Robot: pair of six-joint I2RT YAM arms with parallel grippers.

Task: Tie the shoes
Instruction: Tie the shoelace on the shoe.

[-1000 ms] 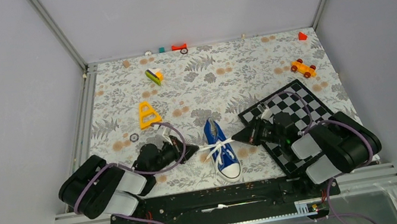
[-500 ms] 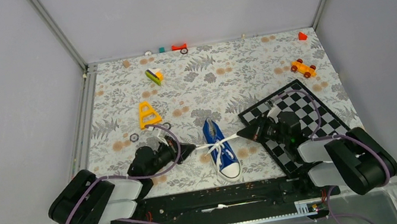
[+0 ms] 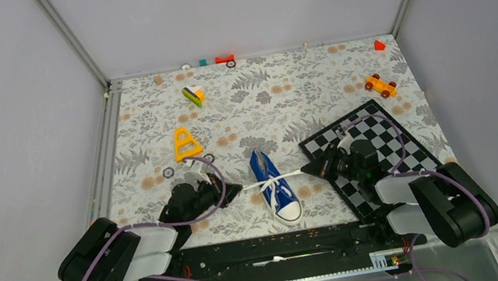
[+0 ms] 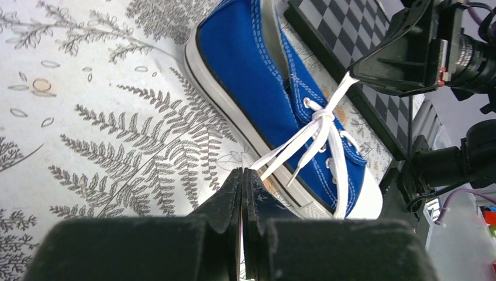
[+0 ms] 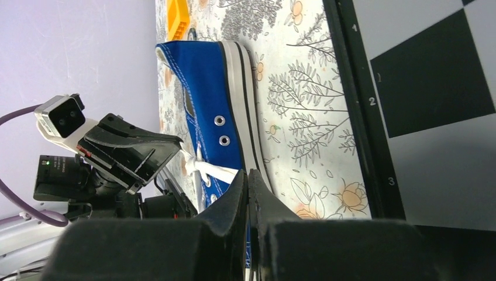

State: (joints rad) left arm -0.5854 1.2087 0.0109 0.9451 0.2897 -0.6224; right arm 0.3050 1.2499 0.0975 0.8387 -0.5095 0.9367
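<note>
Sneaker (image 3: 279,194): blue canvas with a white sole and toe cap, lying on the table between the two arms, toe toward their bases.
Laces (image 4: 320,120): white, tied in a bow over the tongue, with one loop running out taut to each side.
Left fingers (image 4: 225,196): pressed shut, pinching the bow loop on the shoe's left.
Right fingers (image 5: 234,199): pressed shut on the other loop, near the chessboard's (image 3: 381,138) edge.
Step in hand: probably tightening the bow. Pull both loops evenly and low so the shoe neither slides nor tips.
Table (image 3: 263,104): fern-and-flower print; a yellow triangle (image 3: 186,144) and an orange toy car (image 3: 380,85) lie farther off.
Room: plain grey walls (image 3: 240,6) around the table.
</note>
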